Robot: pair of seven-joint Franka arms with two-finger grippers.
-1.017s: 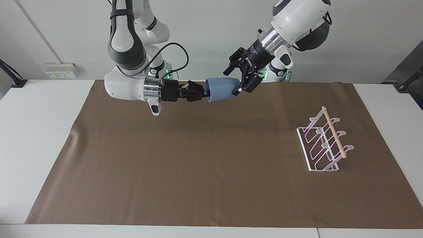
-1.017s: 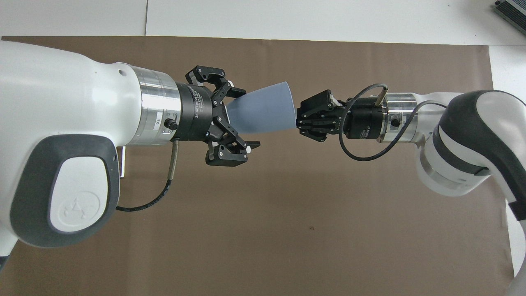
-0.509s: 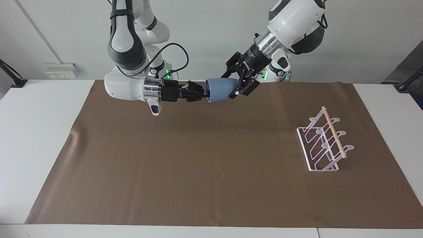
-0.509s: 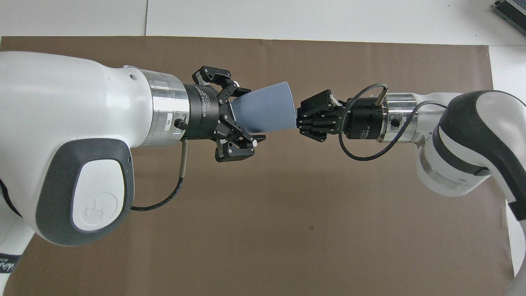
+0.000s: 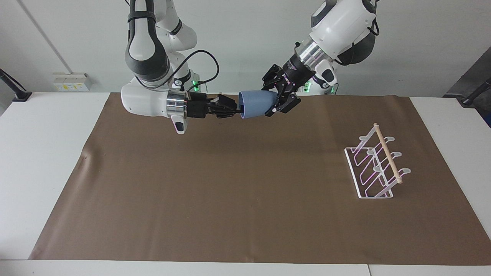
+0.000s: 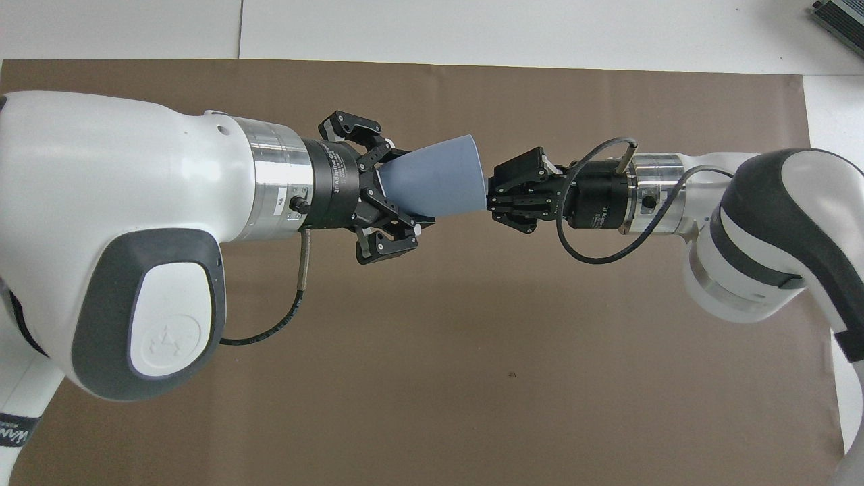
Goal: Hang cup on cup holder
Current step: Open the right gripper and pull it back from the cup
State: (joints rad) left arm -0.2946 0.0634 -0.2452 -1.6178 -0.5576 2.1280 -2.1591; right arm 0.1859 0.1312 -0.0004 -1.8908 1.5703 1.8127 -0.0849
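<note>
White lettering reading "2F Adaptive" was seen on the black collar (image 6: 332, 181) directly behind the left gripper (image 6: 398, 196), with the rest of the line too small to be made out. A small label reading "X6" was seen on the silver ring (image 6: 278, 198) behind that collar.

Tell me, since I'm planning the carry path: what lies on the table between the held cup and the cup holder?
Nothing: in the facing view only bare brown mat lies between the cup and the cup holder.
</note>
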